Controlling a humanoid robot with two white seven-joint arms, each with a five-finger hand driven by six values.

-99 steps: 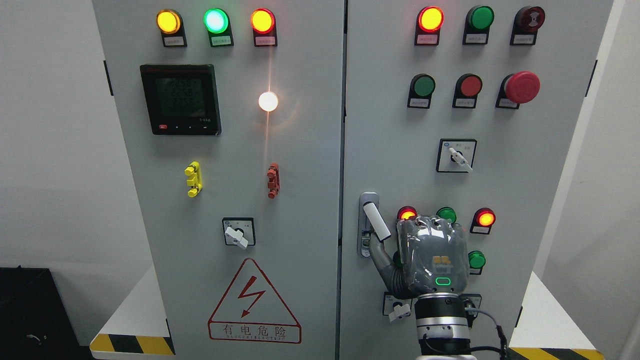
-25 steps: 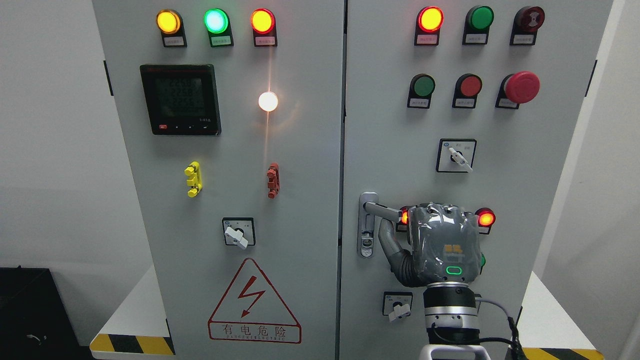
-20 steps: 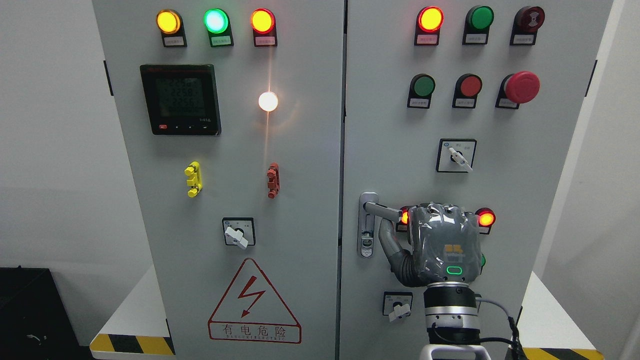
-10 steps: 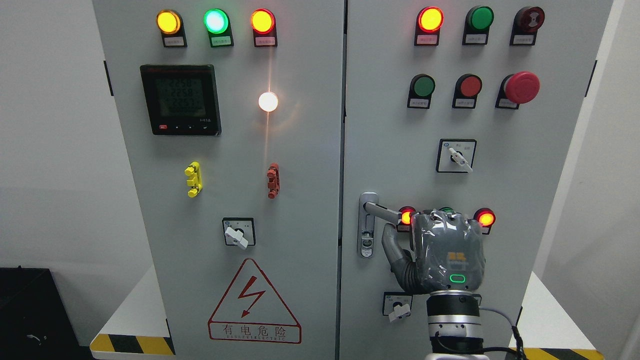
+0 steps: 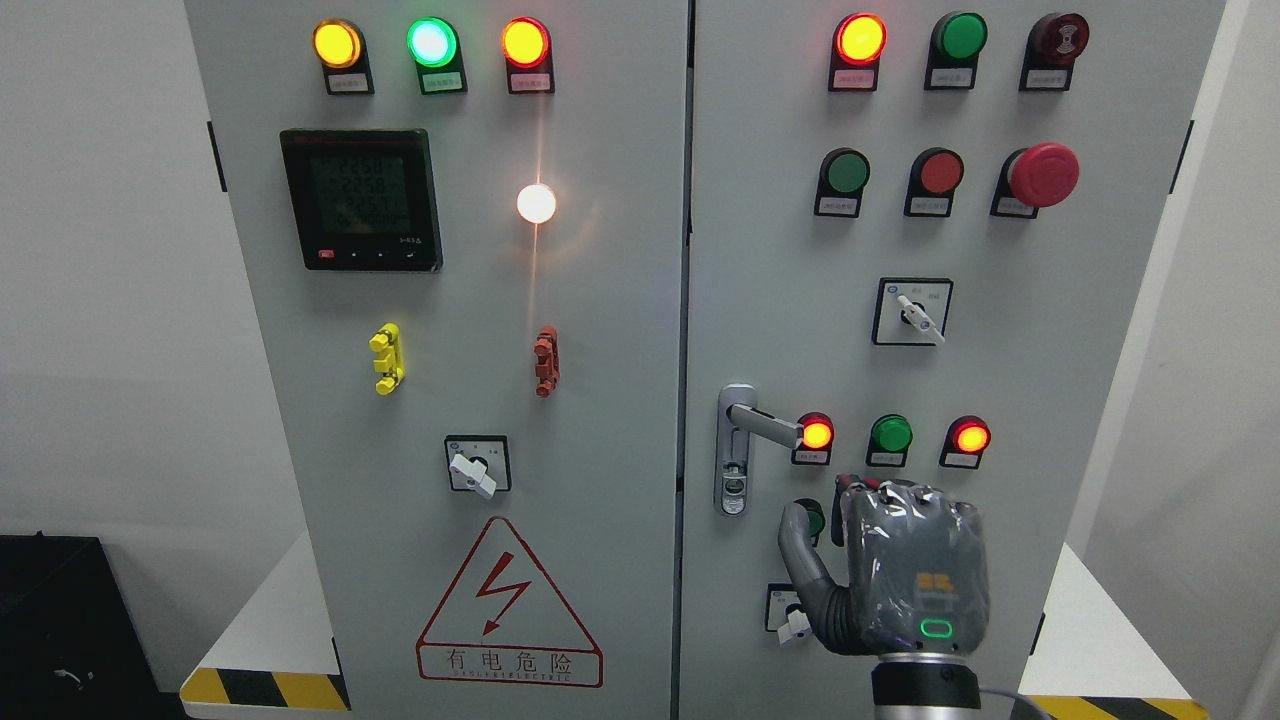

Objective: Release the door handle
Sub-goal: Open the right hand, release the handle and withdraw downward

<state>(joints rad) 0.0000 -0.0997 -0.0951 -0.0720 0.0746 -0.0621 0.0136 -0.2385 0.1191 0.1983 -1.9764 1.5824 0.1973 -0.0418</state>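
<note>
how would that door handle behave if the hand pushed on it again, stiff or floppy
Probably stiff: the door handle looks like a solid metal lever on a metal plate. It would likely pivot at its left end rather than bend. Its smooth finish may be slippery for the right hand, now below and clear of it.

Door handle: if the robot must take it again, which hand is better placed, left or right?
Right. The right hand hangs just below and right of the door handle, apart from it and holding nothing. The left hand is not in view.

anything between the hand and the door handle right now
Yes, a lamp. The right hand sits below and right of the door handle, apart from it, with a lit red lamp on the cabinet door panel between them.
</note>
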